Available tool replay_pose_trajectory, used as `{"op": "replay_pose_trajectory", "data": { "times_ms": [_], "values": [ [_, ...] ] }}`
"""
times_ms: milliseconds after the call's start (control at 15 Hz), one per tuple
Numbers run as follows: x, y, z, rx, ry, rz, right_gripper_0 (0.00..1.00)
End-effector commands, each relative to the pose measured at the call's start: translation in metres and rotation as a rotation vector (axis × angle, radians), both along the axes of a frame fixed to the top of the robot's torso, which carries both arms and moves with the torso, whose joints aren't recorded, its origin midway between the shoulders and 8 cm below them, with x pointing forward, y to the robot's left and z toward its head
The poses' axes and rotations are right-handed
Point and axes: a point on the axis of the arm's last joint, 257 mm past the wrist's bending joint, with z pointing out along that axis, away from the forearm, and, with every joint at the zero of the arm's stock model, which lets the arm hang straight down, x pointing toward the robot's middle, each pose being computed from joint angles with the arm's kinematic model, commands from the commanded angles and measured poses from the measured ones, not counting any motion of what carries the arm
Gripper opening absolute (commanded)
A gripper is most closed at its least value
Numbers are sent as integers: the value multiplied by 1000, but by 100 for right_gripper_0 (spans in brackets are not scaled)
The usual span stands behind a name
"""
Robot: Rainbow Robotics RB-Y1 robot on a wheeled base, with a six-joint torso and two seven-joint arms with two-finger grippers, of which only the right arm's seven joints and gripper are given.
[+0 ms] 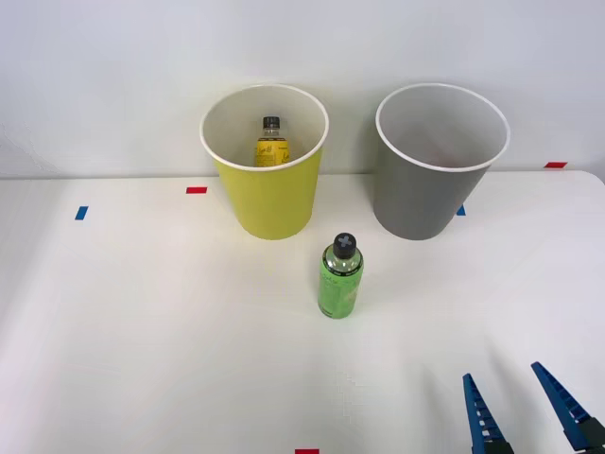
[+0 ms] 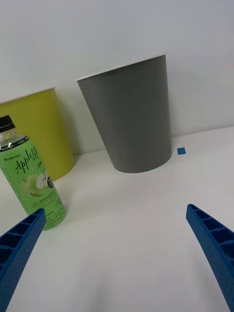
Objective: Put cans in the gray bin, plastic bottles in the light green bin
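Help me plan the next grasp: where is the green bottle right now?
The green bottle stands upright on the table in the front view, just in front of the gap between the light green bin and gray bin, apart from both.

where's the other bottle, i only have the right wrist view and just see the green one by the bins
Observer: The yellow-orange labelled bottle already stands inside the light green bin, upright.
Operator: anything in the gray bin
Observer: The gray bin shows just its white inside from above; I see nothing in it.
Operator: is the green bottle lined up with either bin
Observer: The green bottle stands upright in front of the gap between the two bins. The right gripper is open, nearer the robot and to the bottle's right.
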Motion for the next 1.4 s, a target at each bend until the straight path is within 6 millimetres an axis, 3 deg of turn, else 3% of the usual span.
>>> {"op": "replay_pose_trajectory", "data": {
  "times_ms": [67,1400],
  "values": [
    [0,0,0,0,0,0,100],
    [0,0,0,0,0,0,100]
  ]
}}
